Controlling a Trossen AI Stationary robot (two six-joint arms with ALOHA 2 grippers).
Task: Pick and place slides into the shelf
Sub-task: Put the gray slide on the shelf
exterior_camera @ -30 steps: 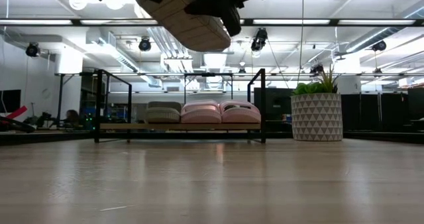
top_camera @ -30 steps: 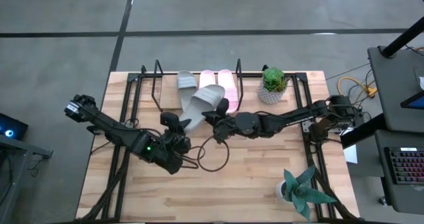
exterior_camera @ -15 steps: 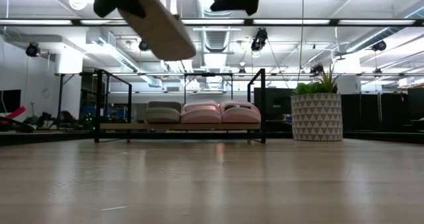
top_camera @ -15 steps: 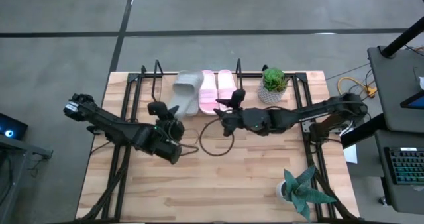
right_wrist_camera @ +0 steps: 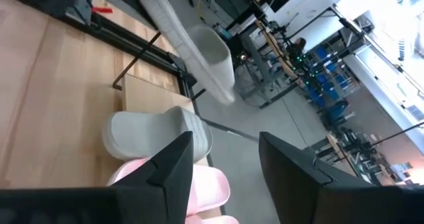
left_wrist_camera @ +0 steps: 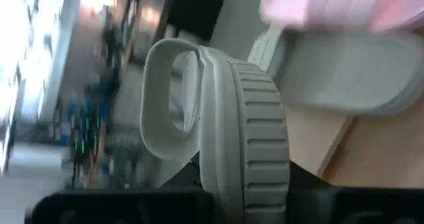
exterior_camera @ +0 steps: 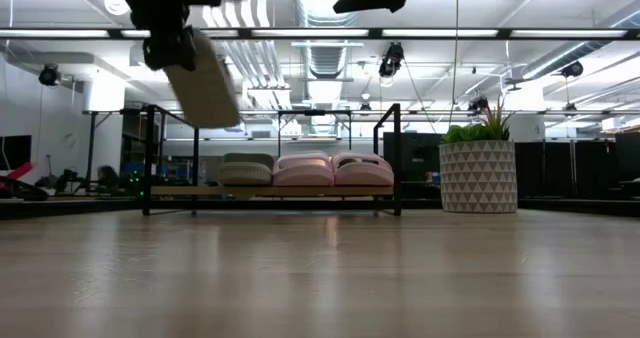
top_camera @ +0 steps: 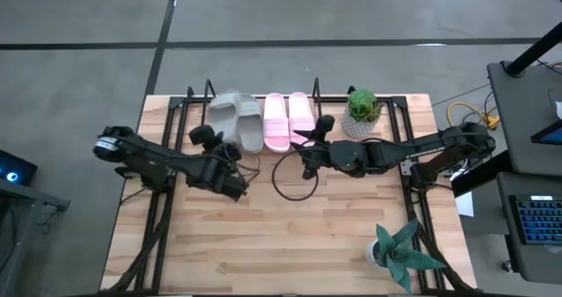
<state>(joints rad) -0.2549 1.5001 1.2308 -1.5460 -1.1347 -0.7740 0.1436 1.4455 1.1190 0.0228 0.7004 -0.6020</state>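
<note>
My left gripper (top_camera: 217,141) is shut on one grey-green slide (top_camera: 228,111), held in the air over the left end of the shelf (top_camera: 208,90). In the low view the slide (exterior_camera: 207,78) slants down from the gripper (exterior_camera: 168,40), high above the shelf board (exterior_camera: 270,191). The other grey-green slide (top_camera: 251,126) and the pink pair (top_camera: 290,119) lie soles down on the shelf, side by side. My right gripper (top_camera: 306,146) hangs open near the pink pair and touches nothing; its wrist view looks past its own spread fingers (right_wrist_camera: 173,166) at the held slide (right_wrist_camera: 192,45). My left gripper pinches the slide's sole at the end nearest the arm (left_wrist_camera: 246,174), one finger on the footbed side and one on the underside. The fingers lie along the slide. It is lifted clear and tilted steeply, strap (left_wrist_camera: 162,108) to one side, free end lower.
A potted plant (top_camera: 362,111) stands just right of the shelf, and a second plant (top_camera: 399,253) sits at the table's near right corner. A black cable loop (top_camera: 290,181) hangs in the air from the right arm. The near half of the table is bare wood.
The left gripper has carried the grey-green slide from the table's middle toward the far left, over the shelf's left end, and the slide has tipped from nearly level to steeply slanted. The right gripper, at the slide's end a second ago, has come off it and drawn back rightward.
</note>
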